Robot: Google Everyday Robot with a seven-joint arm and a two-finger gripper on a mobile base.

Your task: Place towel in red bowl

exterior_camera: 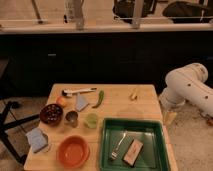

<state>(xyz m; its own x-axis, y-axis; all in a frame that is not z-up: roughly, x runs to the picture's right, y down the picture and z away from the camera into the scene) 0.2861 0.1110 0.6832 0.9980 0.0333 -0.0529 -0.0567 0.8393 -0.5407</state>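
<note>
The towel (81, 102), a small grey-blue cloth folded to a point, lies on the wooden table (120, 107) left of the middle. At the table's front left sits the red bowl (73, 151), wide, shallow and orange-red, with nothing in it. My white arm (187, 89) hangs off the table's right side. The gripper (170, 117) points down beside the right edge, far from both towel and bowl. It is open and holds nothing.
A dark maroon bowl (51, 114), an orange fruit (61, 101), a metal cup (72, 118) and a green cup (91, 120) surround the towel. A larger light-blue cloth (37, 139) lies front left. A green tray (150, 127) holds a fork (118, 146) and a block (132, 150).
</note>
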